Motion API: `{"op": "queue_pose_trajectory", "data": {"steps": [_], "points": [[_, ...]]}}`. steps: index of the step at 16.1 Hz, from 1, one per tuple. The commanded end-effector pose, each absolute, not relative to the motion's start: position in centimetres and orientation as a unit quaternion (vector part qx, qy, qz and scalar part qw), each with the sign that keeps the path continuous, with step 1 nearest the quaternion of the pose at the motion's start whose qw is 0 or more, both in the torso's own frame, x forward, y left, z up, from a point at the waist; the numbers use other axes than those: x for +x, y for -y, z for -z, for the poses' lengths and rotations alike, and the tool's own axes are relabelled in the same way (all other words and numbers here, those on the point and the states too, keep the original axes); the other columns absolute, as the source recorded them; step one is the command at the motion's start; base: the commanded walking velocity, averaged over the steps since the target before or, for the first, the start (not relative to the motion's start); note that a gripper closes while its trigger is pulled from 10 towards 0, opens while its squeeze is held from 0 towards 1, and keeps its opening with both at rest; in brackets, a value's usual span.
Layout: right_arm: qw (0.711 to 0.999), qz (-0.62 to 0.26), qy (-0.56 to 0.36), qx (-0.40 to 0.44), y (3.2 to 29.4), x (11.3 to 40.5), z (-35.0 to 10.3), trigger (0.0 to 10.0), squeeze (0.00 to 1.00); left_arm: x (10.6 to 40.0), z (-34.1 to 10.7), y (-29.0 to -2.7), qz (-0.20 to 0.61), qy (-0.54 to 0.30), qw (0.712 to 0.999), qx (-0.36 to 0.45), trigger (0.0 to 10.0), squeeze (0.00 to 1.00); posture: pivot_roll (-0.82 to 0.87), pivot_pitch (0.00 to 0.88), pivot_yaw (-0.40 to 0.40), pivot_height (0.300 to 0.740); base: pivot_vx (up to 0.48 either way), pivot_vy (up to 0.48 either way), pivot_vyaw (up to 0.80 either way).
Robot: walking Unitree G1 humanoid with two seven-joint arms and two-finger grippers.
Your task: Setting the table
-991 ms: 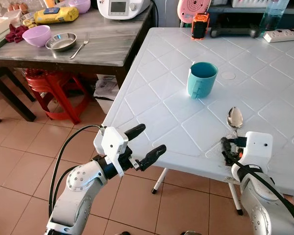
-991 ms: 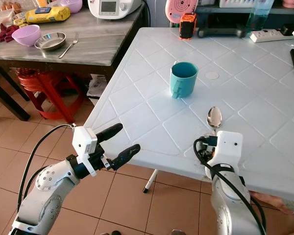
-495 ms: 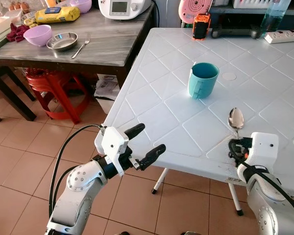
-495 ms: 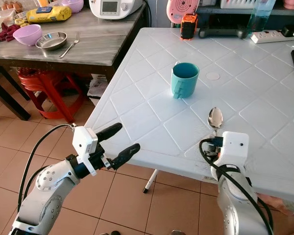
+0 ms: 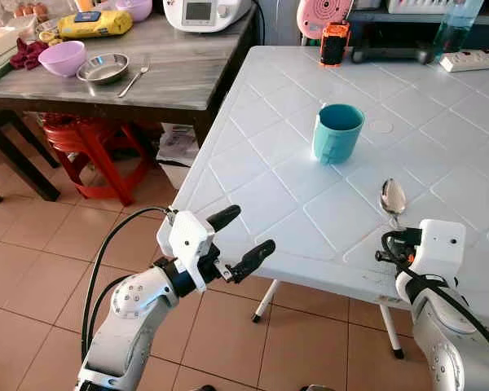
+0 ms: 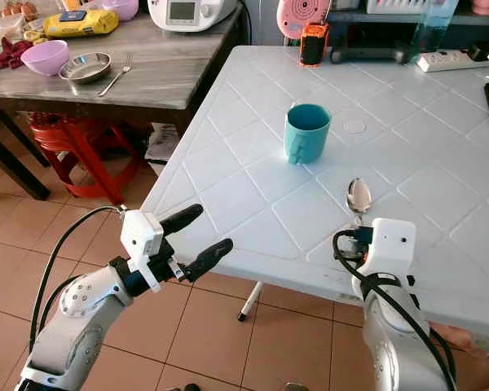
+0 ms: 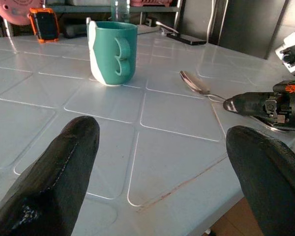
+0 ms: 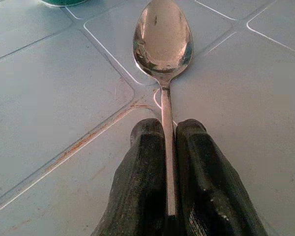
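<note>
- Since a second ago, right gripper (image 8: 169,147) has moved a bit to the right; its fingers pinch the spoon (image 8: 163,39) by its thin handle
- Spoon looks light, hard, slippery; hold the handle tight
- Left gripper (image 5: 236,240) hangs wide apart beside the white table (image 5: 261,187)

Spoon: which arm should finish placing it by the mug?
Right. The right gripper is already shut on the spoon handle on the white table, near the teal mug. The left gripper is open off the table's edge.
</note>
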State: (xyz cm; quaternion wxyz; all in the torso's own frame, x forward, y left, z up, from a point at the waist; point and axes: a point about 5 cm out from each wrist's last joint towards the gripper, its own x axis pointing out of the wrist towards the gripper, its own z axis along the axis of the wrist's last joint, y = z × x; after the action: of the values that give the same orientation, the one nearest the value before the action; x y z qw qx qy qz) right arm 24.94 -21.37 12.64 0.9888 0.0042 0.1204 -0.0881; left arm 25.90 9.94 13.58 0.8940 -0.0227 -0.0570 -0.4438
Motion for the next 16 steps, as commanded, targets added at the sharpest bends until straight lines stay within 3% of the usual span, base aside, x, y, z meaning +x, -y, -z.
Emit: {"op": "queue_pose_trajectory", "data": {"steps": [1,8,12,15,16], "points": [[0.978,0.104,-0.179,0.015,21.9,24.3,-10.3,0.0,0.0,25.9,-13.5,-10.0,0.444,0.054,0.894,-0.012,10.0,0.0,-0.19,0.168,0.121,0.74,0.0,0.0,0.0],[0.99,0.096,-0.101,0.028,20.8,24.9,-12.6,0.0,0.0,26.3,-13.8,-10.1,0.424,0.066,0.903,-0.01,10.0,0.0,-0.19,0.163,0.123,0.74,0.0,0.0,0.0],[0.995,0.102,0.019,0.002,20.4,25.4,-17.0,0.0,0.0,28.2,-14.9,-11.2,0.346,0.094,0.933,-0.015,10.0,0.0,-0.19,0.157,0.121,0.74,0.0,0.0,0.0],[0.994,0.099,0.051,-0.01,20.1,25.5,-18.2,0.0,0.0,29.2,-14.9,-11.9,0.292,0.092,0.952,-0.01,10.0,0.0,-0.19,0.153,0.12,0.74,0.0,0.0,0.0],[0.993,0.099,0.057,-0.012,20.0,25.5,-18.3,4.7,0.0,29.6,-14.9,-12.2,0.263,0.091,0.961,0.001,10.0,0.0,-0.19,0.151,0.118,0.74,0.0,0.0,0.0]]}}
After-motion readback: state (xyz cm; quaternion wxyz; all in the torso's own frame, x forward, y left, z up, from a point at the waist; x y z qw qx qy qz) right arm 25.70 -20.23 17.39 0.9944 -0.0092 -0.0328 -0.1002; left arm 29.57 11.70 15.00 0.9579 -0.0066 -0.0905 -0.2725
